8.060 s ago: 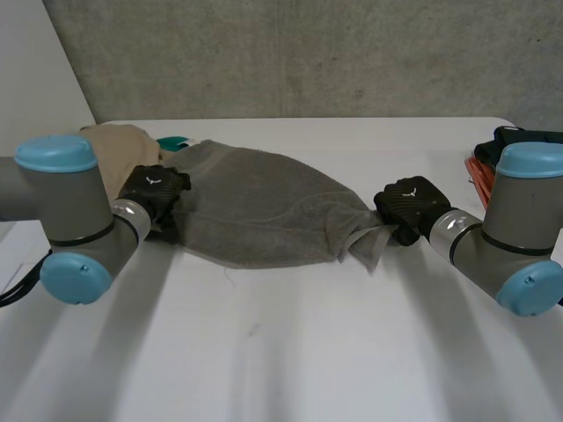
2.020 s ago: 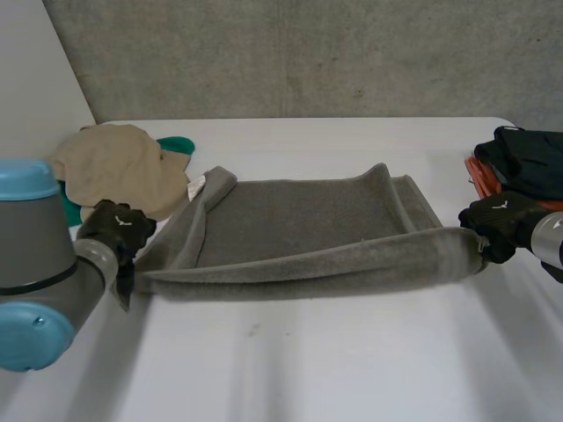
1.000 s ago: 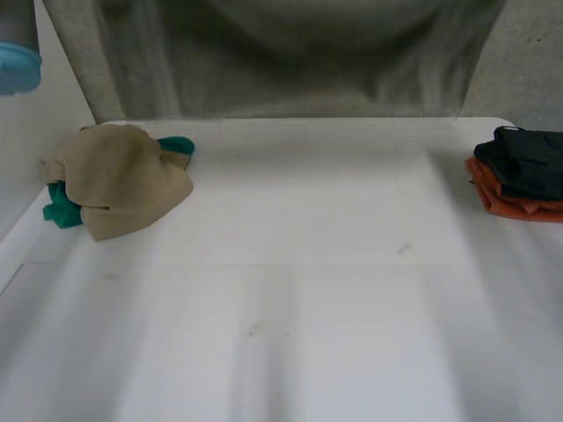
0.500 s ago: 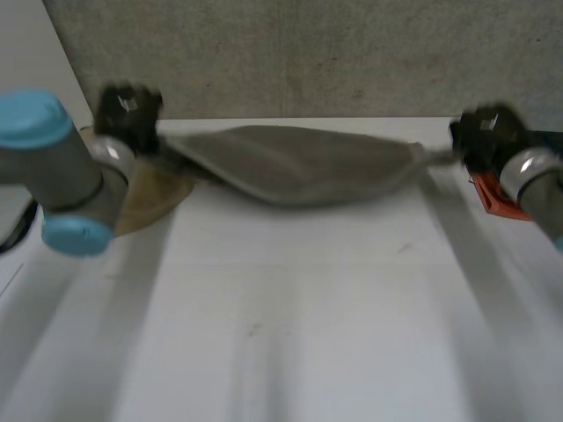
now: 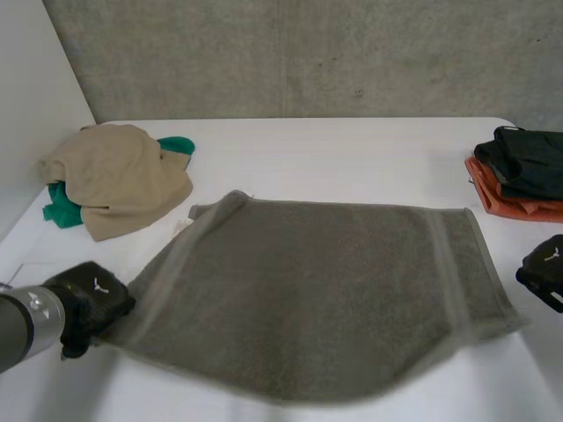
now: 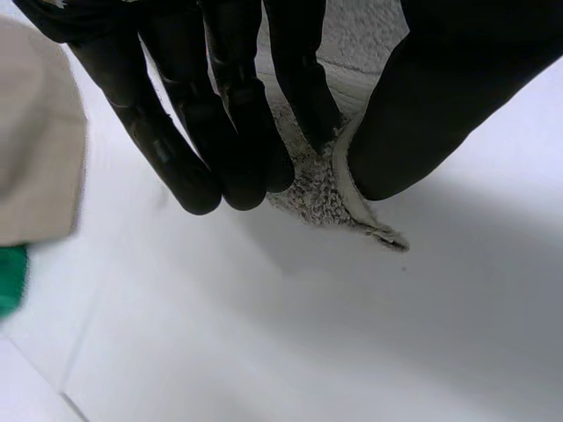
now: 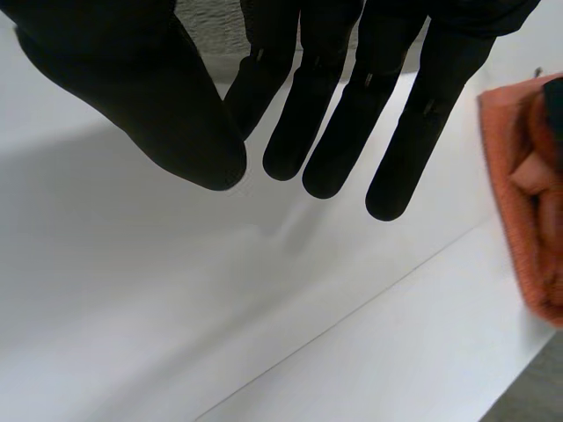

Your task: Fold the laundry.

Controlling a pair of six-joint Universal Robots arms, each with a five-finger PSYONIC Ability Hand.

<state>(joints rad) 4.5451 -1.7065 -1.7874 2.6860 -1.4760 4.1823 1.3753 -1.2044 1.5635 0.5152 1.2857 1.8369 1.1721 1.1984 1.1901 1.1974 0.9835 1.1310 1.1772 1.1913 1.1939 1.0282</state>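
Head view. I see the grey towel (image 5: 317, 294) spread open in a single layer across the lower centre of the frame. It has a terry pile and a woven band along each short side, and its lower-left corner is pinched in my left hand (image 5: 88, 303). Upper left: a crumpled beige cloth (image 5: 119, 176) heaped over a green cloth (image 5: 60, 209). Right edge: a folded black garment (image 5: 528, 163) stacked on a folded orange garment (image 5: 510, 204) — both apart from the towel.

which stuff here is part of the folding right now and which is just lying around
In the job: grey towel, left robot hand pinching its corner, right robot hand open.
Lying about: beige cloth, green cloth, black cloth on orange cloth.
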